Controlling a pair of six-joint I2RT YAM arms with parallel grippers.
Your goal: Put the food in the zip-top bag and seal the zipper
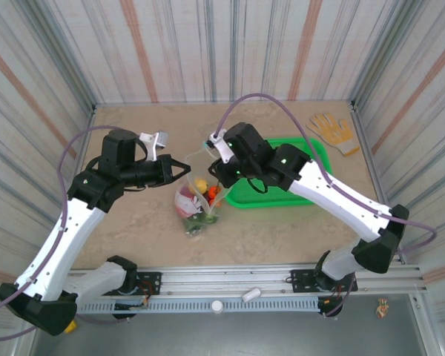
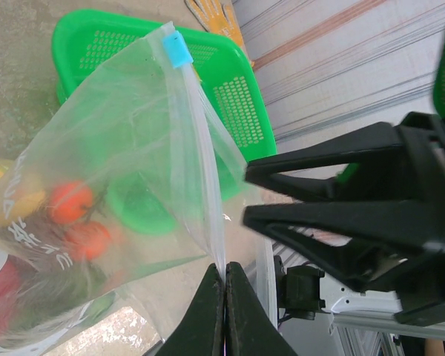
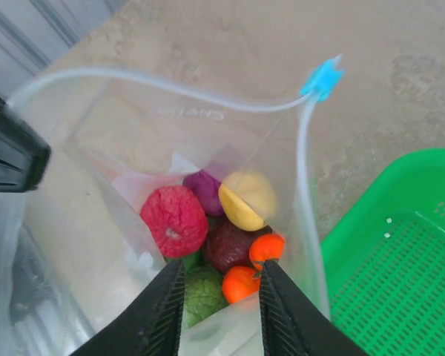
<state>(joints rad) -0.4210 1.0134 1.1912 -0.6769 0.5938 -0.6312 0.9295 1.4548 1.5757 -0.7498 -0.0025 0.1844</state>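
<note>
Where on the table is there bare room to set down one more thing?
Bare: the far strip of table behind the left gripper and right gripper; the near strip before the rail. Crowded: the middle, with zip-top bag and green basket.

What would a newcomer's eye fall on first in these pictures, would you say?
The clear zip-top bag, held up mid-table with the left claw pinching its mouth edge, and the bright food piled inside. Then the light blue slider at the mouth's corner and the green basket just right of the bag.
</note>
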